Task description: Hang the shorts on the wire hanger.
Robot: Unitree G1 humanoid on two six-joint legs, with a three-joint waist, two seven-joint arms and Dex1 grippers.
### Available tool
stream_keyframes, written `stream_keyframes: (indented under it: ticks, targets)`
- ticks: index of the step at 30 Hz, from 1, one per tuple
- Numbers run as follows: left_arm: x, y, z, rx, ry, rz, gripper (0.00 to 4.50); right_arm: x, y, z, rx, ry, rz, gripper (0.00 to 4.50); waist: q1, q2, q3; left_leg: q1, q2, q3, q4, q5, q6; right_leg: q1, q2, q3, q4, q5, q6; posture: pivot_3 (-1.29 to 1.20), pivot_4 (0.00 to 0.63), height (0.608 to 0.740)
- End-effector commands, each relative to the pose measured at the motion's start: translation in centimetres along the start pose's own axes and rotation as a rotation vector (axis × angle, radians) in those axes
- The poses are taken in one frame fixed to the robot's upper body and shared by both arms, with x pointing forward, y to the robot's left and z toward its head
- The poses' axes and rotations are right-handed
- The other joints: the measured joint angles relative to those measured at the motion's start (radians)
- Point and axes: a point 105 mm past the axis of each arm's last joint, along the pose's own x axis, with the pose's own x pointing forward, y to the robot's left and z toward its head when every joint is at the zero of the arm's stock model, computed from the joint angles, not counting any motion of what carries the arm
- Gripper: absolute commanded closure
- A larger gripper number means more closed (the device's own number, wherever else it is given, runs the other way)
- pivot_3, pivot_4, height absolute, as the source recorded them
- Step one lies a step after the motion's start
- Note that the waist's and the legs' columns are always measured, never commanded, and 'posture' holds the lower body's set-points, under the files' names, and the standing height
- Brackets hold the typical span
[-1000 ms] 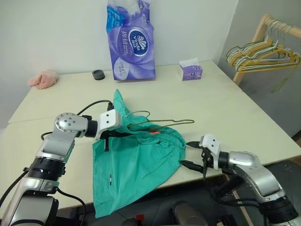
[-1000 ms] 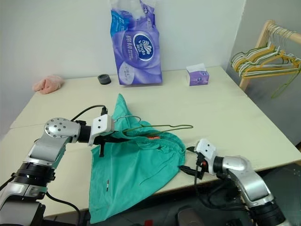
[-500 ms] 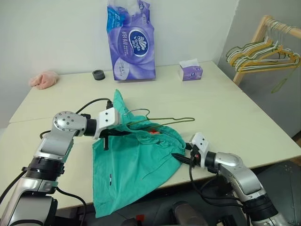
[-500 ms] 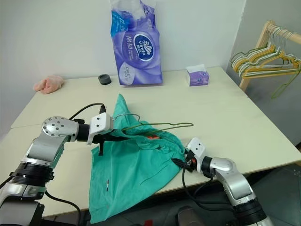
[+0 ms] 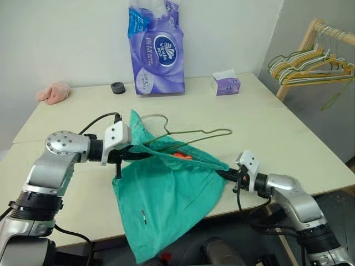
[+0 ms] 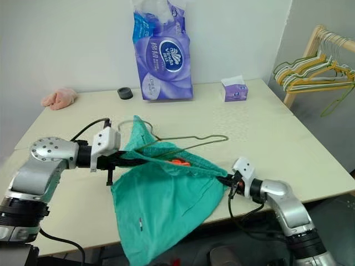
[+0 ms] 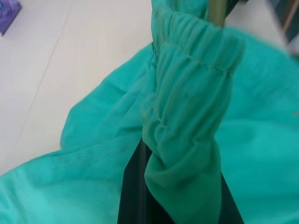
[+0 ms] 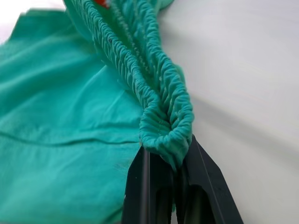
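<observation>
Two tools share one garment, and we read the scene from the left edge across. Far back on the left of the tabletop lies a small pink cloth, with a black ring a little further along. Nearer us, the left tool is pressed together on the shorts, pinching one end of the gathered waistband; in the left wrist view we see that bunched elastic edge wrapped over the black fingers.

From there the shorts stretch rightward, lifted off the tabletop along the waistband. They are teal-green and soft, the waistband ruched into fine ribs, with a small orange-red tag showing inside the opening. The loose legs sag down past the near edge of the tabletop.

We see the wire hanger running through the waistband opening, its curved hook rising near the left tool and its long thin arm reaching out to the right above the cloth.

Behind, a purple tissue pack stands upright, and a small purple box sits further right.

At the waistband's right end, the right tool is clamped shut on the fabric; the right wrist view shows the ribbed fold nipped between its fingers.

Far right, coloured hangers hang on a wooden rack.
</observation>
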Motion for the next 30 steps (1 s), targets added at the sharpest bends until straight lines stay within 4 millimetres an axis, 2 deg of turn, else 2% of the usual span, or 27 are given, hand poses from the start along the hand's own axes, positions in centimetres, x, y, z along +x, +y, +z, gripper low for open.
stream_keyframes:
  ticks: [1,4,8,14,19,25,30]
  targets:
    - [-2.2,-0.5,1.8,-0.01,-0.016,-0.017,4.5,-1.3,-0.5,0.7,0.068,-0.006,0.021,4.46,0.0,0.001,0.0,0.0,0.0,0.0,0.0,0.0,0.0,0.0,0.0,0.0,0.0,0.0,0.0,-0.28,0.015,0.74]
    - [-2.8,-1.4,1.4,-0.038,0.029,-0.066,4.5,-1.8,-0.4,0.8,0.087,0.016,0.061,4.46,0.0,0.001,-0.001,0.001,0.0,0.0,-0.001,0.0,0.0,0.0,0.0,0.0,0.0,0.0,0.0,-0.27,0.017,0.74]
    - [-3.4,-2.3,-0.7,-0.021,0.155,-0.118,4.5,-2.4,-0.4,1.2,0.076,0.04,0.088,4.46,0.001,0.001,-0.001,0.0,0.0,0.0,-0.001,0.0,0.0,0.0,0.001,0.0,0.0,0.0,0.0,-0.27,0.019,0.74]
    - [-3.4,-2.3,-2.5,0.025,0.25,-0.143,4.5,-2.8,-0.1,1.6,0.052,0.057,0.109,4.46,0.013,0.001,-0.001,0.0,0.0,0.002,0.0,0.0,0.0,0.0,0.001,0.001,-0.001,-0.001,0.0,-0.28,0.022,0.74]
    - [-3.2,-1.3,-3.0,0.026,0.259,-0.099,4.5,-2.9,0.7,2.2,0.014,0.061,0.146,4.46,0.018,0.001,0.0,0.0,0.0,0.002,0.0,0.0,0.0,0.0,0.001,0.001,-0.001,-0.002,0.003,-0.29,0.026,0.74]
    - [-3.1,-0.8,-4.0,0.04,0.31,-0.078,4.5,-2.8,1.7,3.6,-0.085,0.066,0.188,4.46,0.018,0.002,0.0,0.0,0.0,0.002,0.0,0.0,0.0,0.0,0.001,0.001,-0.001,-0.003,0.004,-0.3,0.029,0.74]
    - [-3.0,-1.1,-5.4,0.052,0.379,-0.095,4.5,-2.8,1.2,5.0,-0.266,0.127,0.177,4.46,0.017,0.002,0.0,0.0,0.0,0.002,0.0,0.0,0.0,0.0,0.001,0.001,-0.001,-0.003,0.004,-0.3,0.029,0.74]
